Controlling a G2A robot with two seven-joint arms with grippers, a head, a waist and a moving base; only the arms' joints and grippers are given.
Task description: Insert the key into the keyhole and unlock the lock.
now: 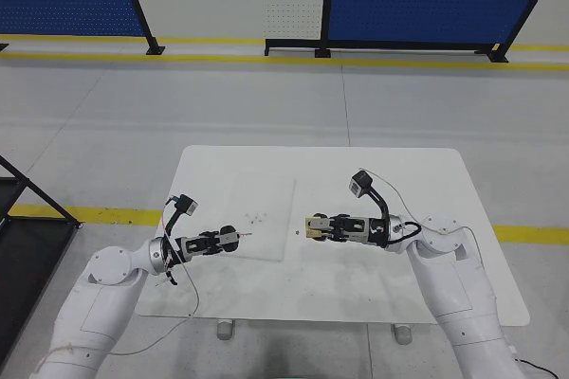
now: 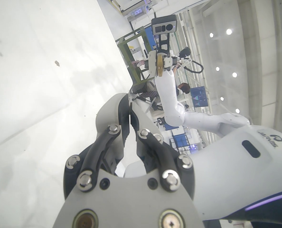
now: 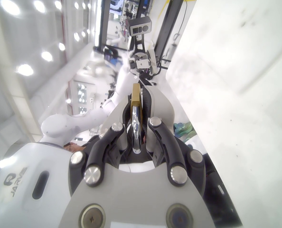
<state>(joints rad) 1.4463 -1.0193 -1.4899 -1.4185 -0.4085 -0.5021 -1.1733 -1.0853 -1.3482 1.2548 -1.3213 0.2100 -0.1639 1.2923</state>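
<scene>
A brass padlock with a silver shackle is clamped between the fingers of my right gripper, which is shut on it. In the top view that gripper hovers over the middle of the table and the lock faces my left gripper. The left gripper is shut, and a thin key tip sticks out of it toward the lock. An empty gap separates key and lock. From the left wrist the lock appears far off, end on.
A white sheet lies on the white table, under the left gripper's tip and the gap between the two grippers, with a few small specks on it. The table's near edge runs close below both arms. Blue screens stand on the floor beyond.
</scene>
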